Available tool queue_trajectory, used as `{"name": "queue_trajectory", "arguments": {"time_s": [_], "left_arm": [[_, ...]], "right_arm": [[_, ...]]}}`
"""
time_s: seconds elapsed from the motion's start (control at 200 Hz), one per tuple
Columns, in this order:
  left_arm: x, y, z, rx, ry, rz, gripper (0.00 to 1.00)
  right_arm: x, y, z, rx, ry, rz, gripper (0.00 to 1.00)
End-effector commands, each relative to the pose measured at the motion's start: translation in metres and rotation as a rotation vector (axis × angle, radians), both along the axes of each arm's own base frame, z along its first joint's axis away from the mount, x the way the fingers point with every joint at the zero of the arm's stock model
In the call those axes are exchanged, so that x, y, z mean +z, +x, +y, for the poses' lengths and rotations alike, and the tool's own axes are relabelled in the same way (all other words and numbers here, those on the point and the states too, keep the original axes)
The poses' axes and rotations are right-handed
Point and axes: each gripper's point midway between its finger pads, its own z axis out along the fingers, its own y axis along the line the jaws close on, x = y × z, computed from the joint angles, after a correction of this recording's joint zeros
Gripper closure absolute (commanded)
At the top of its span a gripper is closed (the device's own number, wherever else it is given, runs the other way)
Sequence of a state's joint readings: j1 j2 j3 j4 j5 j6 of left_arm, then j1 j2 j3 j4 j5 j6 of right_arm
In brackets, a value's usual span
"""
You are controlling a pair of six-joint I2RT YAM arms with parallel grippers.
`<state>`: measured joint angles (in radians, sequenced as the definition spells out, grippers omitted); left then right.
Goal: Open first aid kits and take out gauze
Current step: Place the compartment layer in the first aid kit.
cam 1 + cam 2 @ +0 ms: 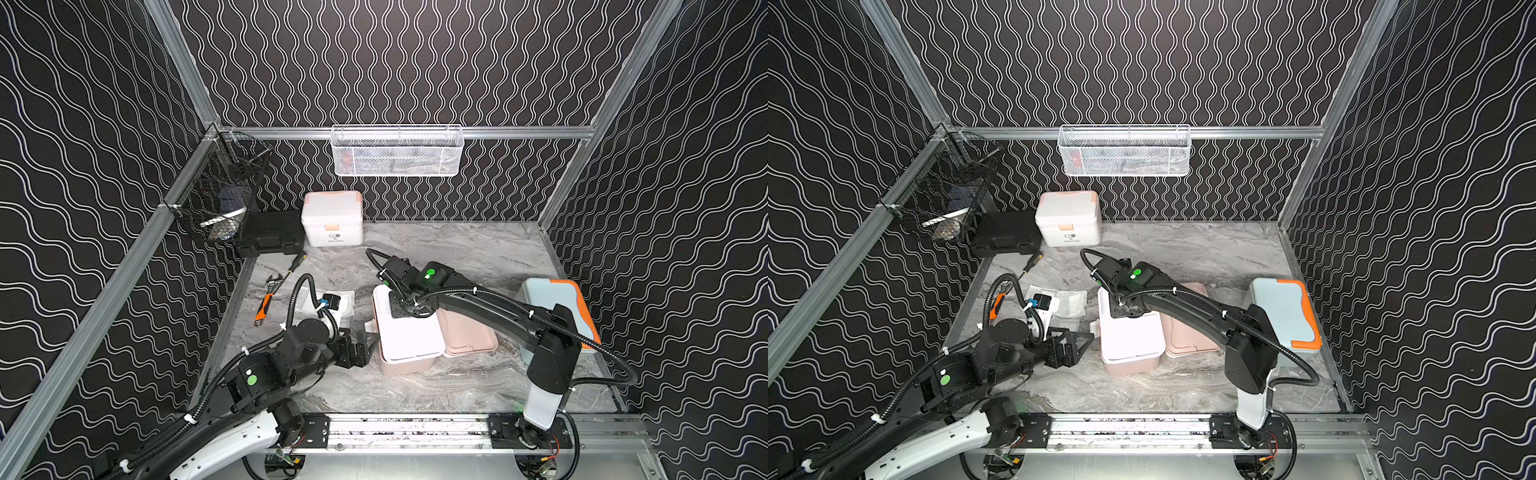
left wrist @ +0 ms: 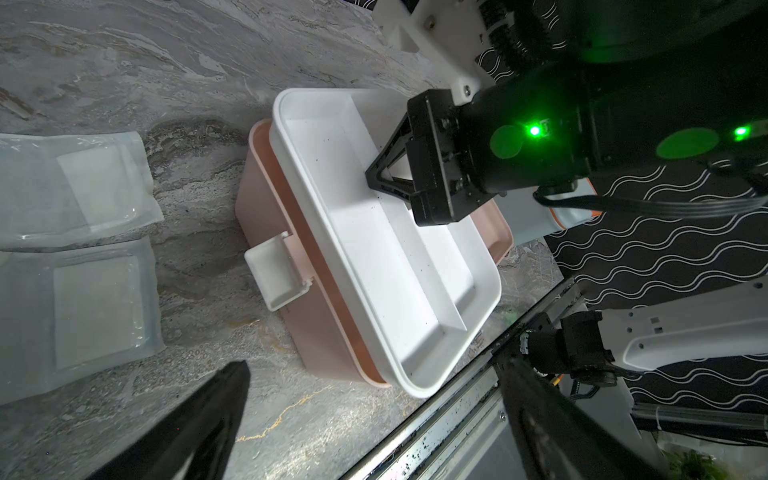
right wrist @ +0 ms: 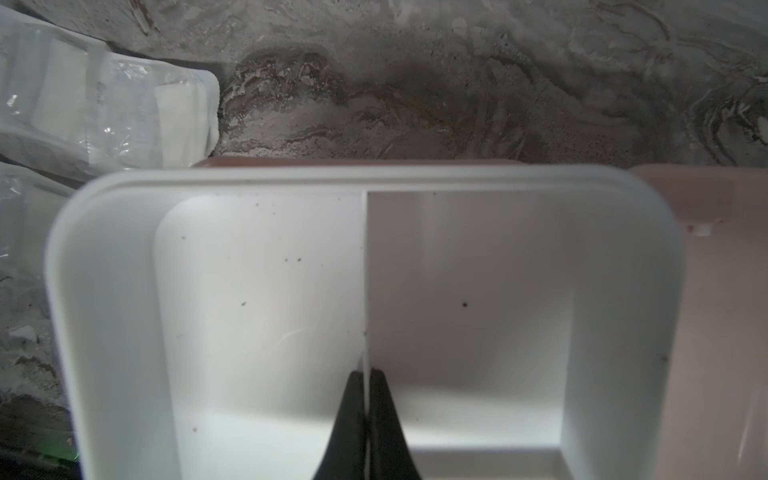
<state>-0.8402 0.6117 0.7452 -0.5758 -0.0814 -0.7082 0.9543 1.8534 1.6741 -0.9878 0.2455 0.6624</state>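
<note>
While your right gripper [image 3: 365, 372] pinches the tray divider [image 3: 366, 270] in the open pink kit [image 2: 282, 232] at centre, lower squarely, left gripper [image 1: 365, 347] standing wide beside it, gauze packets [image 2: 99, 307] lying left.

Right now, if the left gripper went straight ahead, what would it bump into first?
Most likely the side of the pink first aid kit, just ahead of the open left gripper, though height is hard to judge.
</note>
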Motion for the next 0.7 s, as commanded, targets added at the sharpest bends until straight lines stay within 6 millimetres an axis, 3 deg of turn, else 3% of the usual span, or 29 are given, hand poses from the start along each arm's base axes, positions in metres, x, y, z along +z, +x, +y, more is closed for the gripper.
{"name": "queue_trajectory", "arguments": {"time_s": [0.0,0.24,0.485,0.696], "left_arm": [[0.003,0.003,0.000,0.014,-0.012,-0.010,0.01],[0.003,0.003,0.000,0.015,-0.009,-0.008,0.01],[0.001,0.005,-0.004,0.008,-0.005,-0.001,0.01],[0.003,0.005,-0.005,0.005,-0.003,-0.002,0.01]], "right_arm": [[-0.007,-0.001,0.002,-0.026,0.003,0.025,1.00],[-0.021,0.001,0.005,-0.036,-0.016,0.054,1.00],[-0.018,0.005,0.008,-0.044,0.008,0.023,1.00],[-0.028,0.005,0.004,-0.070,-0.009,0.022,1.00]]}}
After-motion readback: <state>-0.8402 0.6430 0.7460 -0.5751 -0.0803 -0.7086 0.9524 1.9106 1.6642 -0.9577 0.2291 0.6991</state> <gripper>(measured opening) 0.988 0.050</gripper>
